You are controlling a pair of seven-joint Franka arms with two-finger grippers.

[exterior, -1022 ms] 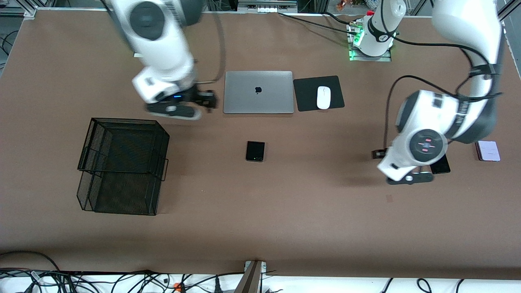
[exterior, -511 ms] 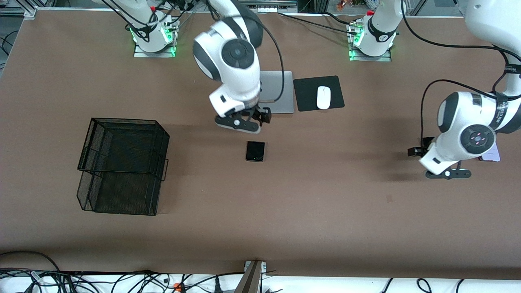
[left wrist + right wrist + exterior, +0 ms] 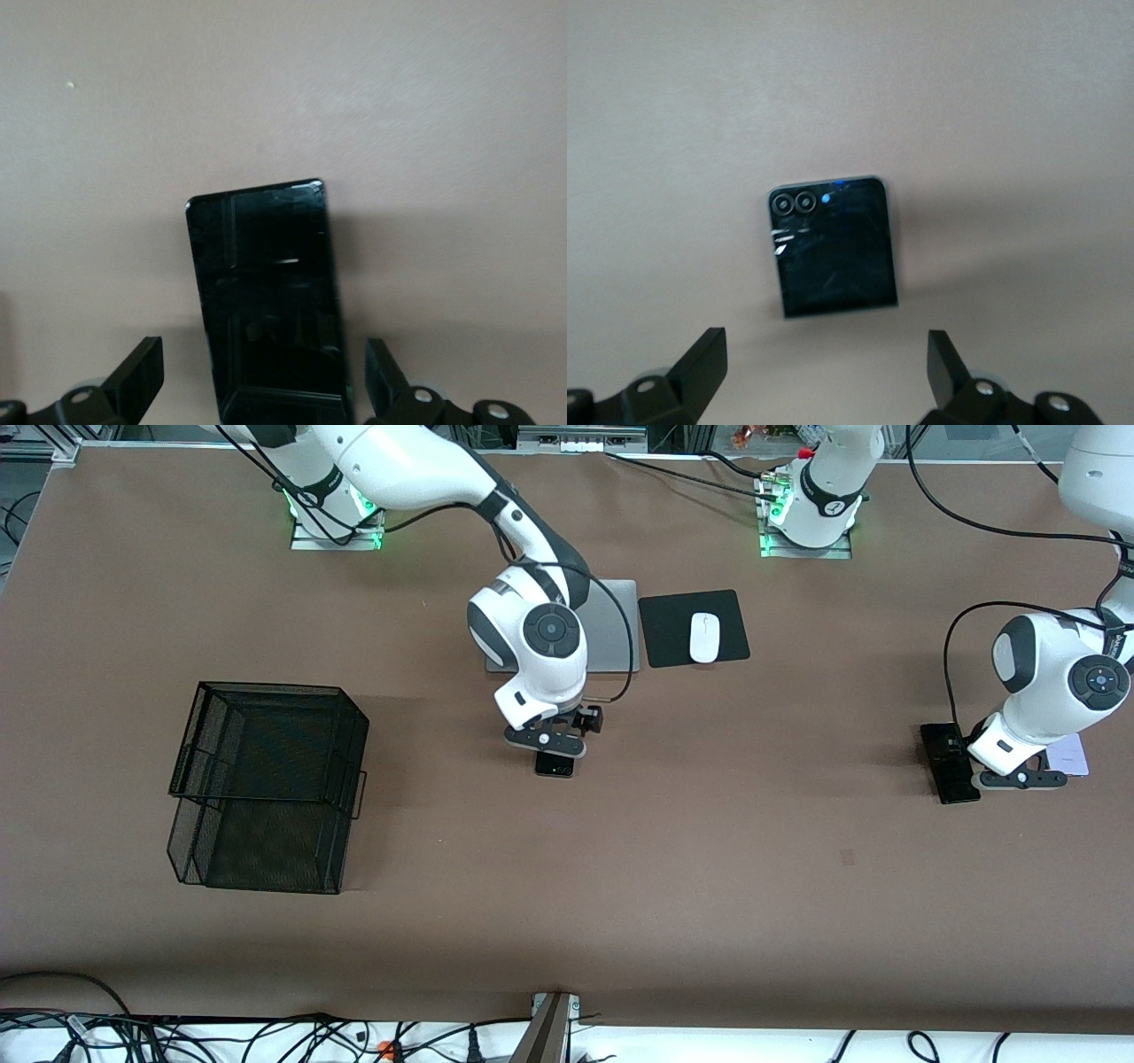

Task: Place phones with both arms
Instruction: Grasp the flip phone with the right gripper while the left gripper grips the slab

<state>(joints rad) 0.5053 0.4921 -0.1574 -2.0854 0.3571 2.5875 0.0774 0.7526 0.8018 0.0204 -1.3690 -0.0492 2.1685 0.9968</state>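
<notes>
The small squarish black phone (image 3: 555,765) lies mid-table, face up with two camera lenses in the right wrist view (image 3: 833,251). My right gripper (image 3: 554,740) hovers just over it, open and empty (image 3: 824,367). The long slim black phone (image 3: 949,763) lies toward the left arm's end. In the left wrist view it (image 3: 266,301) runs between my open left gripper's (image 3: 263,381) fingers, which do not touch it. In the front view my left gripper (image 3: 1017,779) hangs low between that phone and the pale lavender phone (image 3: 1067,755), which my arm partly hides.
A black wire mesh basket (image 3: 266,779) stands toward the right arm's end. A grey laptop (image 3: 613,633), partly hidden by my right arm, lies beside a white mouse (image 3: 704,638) on a black pad (image 3: 731,624), farther from the camera than the small black phone.
My right arm swung from beside the basket to over the small black phone and came down. My left arm shifted toward its end of the table and lowered, uncovering the long black phone.
</notes>
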